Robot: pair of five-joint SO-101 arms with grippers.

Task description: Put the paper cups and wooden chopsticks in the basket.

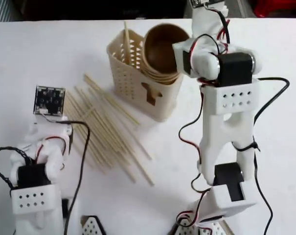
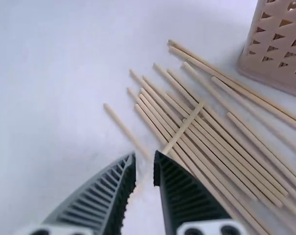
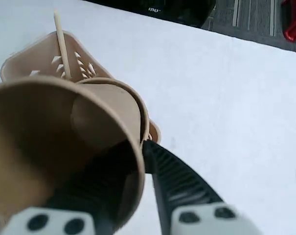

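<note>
Now my left gripper (image 2: 144,161), jaws barely apart, sits just beside the wooden chopsticks (image 1: 108,134) at centre-left, their lengths running upper left to lower right. Farther up, the basket (image 1: 133,93) holds one chopstick (image 1: 126,41) and nested cups (image 1: 160,76); my right gripper (image 3: 135,149) clamps a paper cup (image 3: 55,127) at its mouth.

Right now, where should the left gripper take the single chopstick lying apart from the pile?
Take the single chopstick near its middle, coming straight down from above with the left gripper turned so its jaws close across the stick. It lies flat, but another chopstick lies slantwise across it near there, so the jaws must fit without catching that one.
</note>
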